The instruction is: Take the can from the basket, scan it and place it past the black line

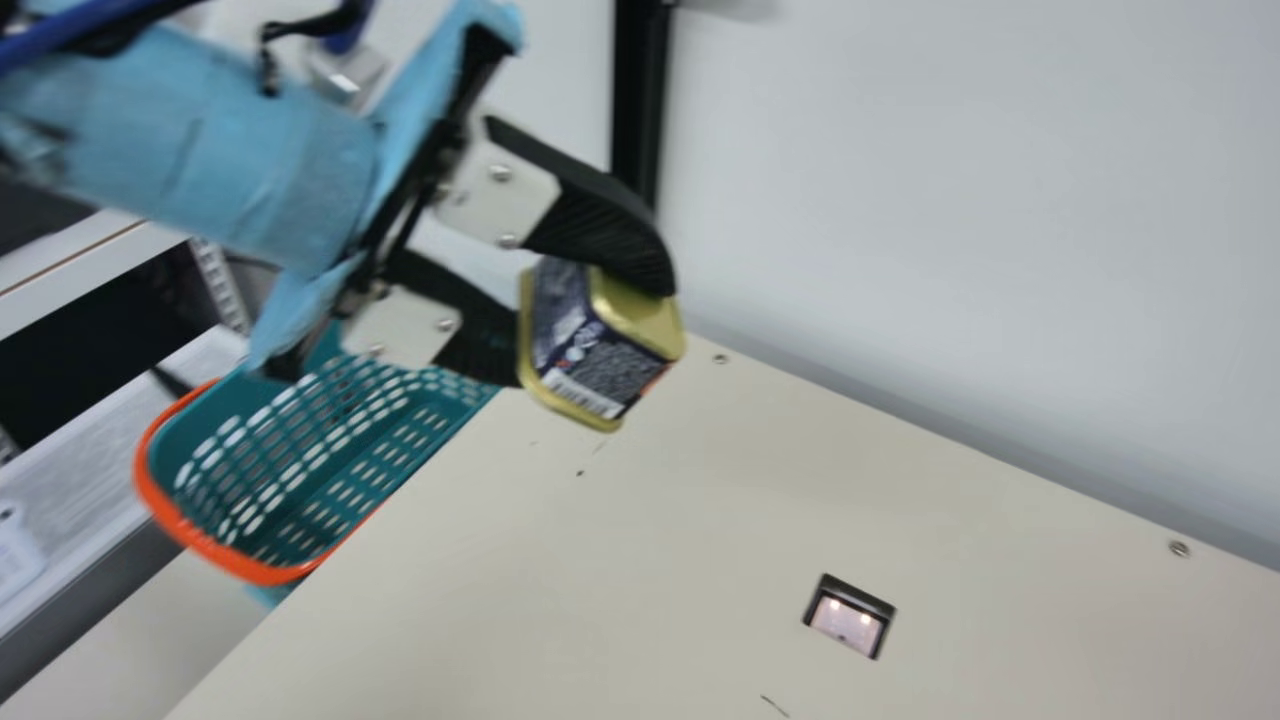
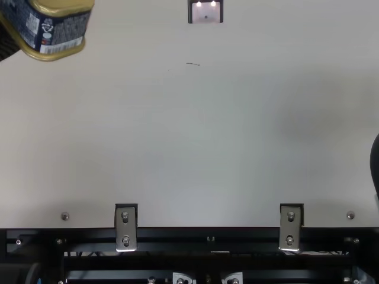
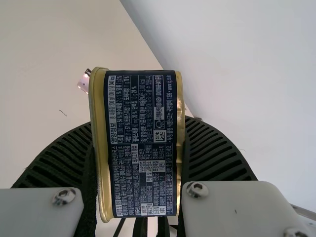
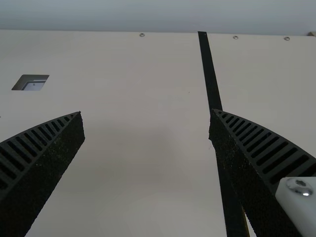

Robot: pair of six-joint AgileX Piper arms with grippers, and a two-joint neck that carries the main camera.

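My left gripper (image 1: 597, 335) is shut on the can (image 1: 610, 350) in the main view, held up over the table beside the basket (image 1: 300, 470). The top view has the can (image 2: 53, 32) at its upper left corner. Between the ribbed fingers of my left gripper (image 3: 138, 148) in the left wrist view, the can (image 3: 143, 143) shows its dark printed side. The scanner window (image 1: 848, 617) is set in the table, apart from the can. My right gripper (image 4: 146, 113) stands open with nothing between its fingers, the black line (image 4: 211, 74) running behind one of them.
The cream table (image 1: 600, 600) meets a pale wall along its far edge, with screws there. A black upright post (image 1: 640, 90) stands behind the left gripper. Black rails and metal brackets (image 2: 125, 228) line the table's edge in the top view.
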